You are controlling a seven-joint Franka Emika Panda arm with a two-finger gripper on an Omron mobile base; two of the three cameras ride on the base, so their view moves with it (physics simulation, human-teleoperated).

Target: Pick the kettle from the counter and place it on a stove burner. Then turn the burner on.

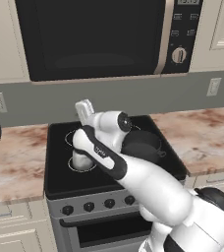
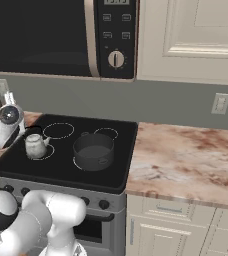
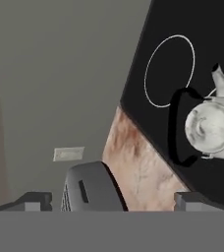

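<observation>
**Kettle set down; knob comes next**

The kettle (image 2: pixel 36 145) stands upright on the front-left burner (image 2: pixel 40 153), clear of the pot (image 2: pixel 93 150). The claw (image 3: pixel 112 199) gapes wide, holding nothing, above the cooktop (image 3: pixel 138 170). Best drop to the front knobs (image 1: pixel 89 206). Which knob serves this burner is unclear; the arm hides the kettle in the left base view.

Front-left burner's taken by the kettle (image 2: pixel 36 145), and the dark pot (image 2: pixel 93 151) sits just beside it on the right — tight gap between them. Back burner ring (image 2: pixel 58 130) is bare, and the counter (image 2: pixel 186 160) right of the cooktop is wide open.
</observation>
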